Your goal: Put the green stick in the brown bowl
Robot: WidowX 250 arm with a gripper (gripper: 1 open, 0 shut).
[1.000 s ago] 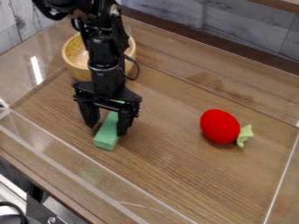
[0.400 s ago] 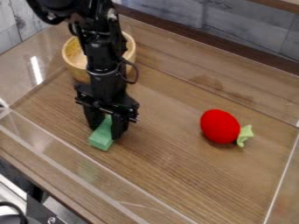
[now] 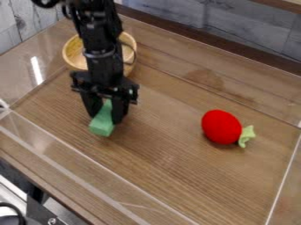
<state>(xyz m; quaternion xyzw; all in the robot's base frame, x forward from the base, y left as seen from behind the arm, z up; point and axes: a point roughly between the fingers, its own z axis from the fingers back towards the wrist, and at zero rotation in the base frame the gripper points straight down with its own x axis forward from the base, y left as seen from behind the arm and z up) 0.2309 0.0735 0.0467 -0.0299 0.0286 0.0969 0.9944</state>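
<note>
The green stick [image 3: 104, 126] is a light green flat block, lying roughly level between the black fingers of my gripper [image 3: 107, 112]. The gripper points straight down and is shut on the stick's middle, while the near end pokes out to the front just over the wooden table. The brown bowl [image 3: 74, 54] is a round tan wooden bowl at the back left. It sits right behind the gripper, and the arm hides its middle.
A red strawberry-like toy [image 3: 220, 126] with a green leaf lies on the table to the right. A clear low wall [image 3: 141, 195] runs along the front and sides of the wooden tabletop [image 3: 177, 167]. A grey plank wall stands behind.
The fingers have closed on the green stick. The gripper has since shifted a little left and up, and the stick has come along, still roughly level.
</note>
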